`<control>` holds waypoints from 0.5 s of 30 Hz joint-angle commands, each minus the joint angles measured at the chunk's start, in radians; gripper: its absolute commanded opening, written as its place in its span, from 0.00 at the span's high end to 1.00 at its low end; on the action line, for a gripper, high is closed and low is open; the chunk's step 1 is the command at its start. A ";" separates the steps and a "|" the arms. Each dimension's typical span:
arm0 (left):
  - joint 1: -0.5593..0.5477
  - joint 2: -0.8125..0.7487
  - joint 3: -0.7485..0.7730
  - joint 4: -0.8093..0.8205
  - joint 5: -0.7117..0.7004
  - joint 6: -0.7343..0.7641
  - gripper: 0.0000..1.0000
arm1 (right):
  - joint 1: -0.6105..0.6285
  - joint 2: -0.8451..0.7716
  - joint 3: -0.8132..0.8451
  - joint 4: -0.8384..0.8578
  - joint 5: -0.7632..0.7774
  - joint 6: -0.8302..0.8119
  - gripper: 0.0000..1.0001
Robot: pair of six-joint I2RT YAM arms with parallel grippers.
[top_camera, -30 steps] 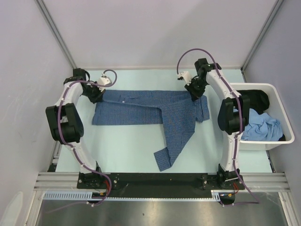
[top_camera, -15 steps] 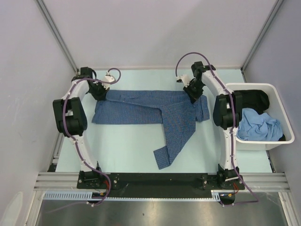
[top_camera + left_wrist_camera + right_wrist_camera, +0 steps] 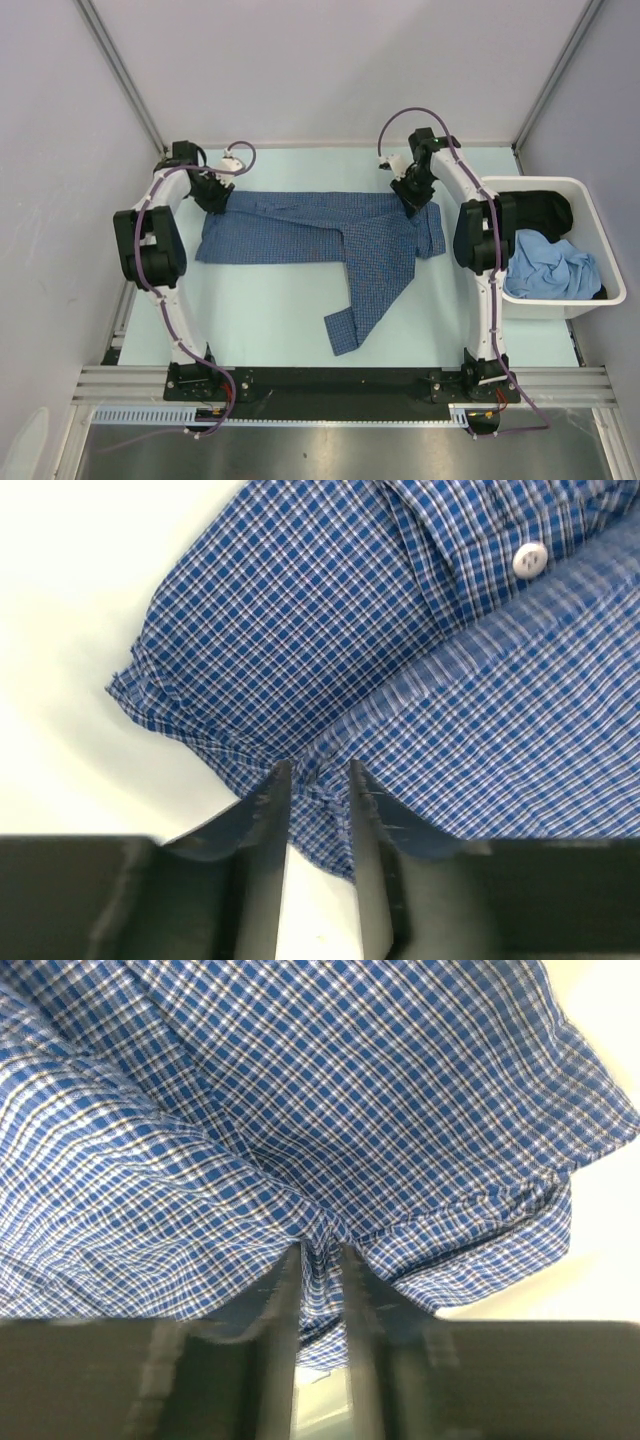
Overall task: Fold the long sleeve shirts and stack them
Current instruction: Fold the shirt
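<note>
A pale mint desk [image 3: 270, 310] carries the things. A blue checked shirt [image 3: 300, 232] lies spread flat across it. A white bin [image 3: 560, 300] of clothes sits at its right edge.

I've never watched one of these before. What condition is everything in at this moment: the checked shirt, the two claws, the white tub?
checked shirt: partly folded flat on the table, one sleeve trailing toward the arms.
left gripper: narrowly parted, shirt edge between its fingers.
right gripper: narrowly parted, a pinch of shirt between its fingers.
white tub: holds crumpled light-blue and dark clothes.
</note>
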 commanded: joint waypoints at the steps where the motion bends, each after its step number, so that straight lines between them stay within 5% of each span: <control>1: 0.027 -0.063 0.037 0.005 0.039 -0.124 0.57 | -0.016 -0.027 0.048 -0.033 0.047 0.098 0.65; 2: 0.032 -0.080 0.031 -0.002 0.067 -0.145 0.54 | -0.022 -0.045 0.043 -0.038 0.044 0.110 0.55; 8: -0.003 -0.340 -0.217 -0.082 0.309 -0.005 0.33 | -0.036 -0.275 -0.169 -0.008 -0.149 0.079 0.53; 11: -0.114 -0.460 -0.409 -0.148 0.348 0.148 0.31 | -0.017 -0.348 -0.326 0.054 -0.174 0.069 0.55; 15: -0.412 -0.574 -0.681 -0.080 0.337 0.235 0.28 | -0.006 -0.365 -0.415 0.071 -0.217 0.092 0.61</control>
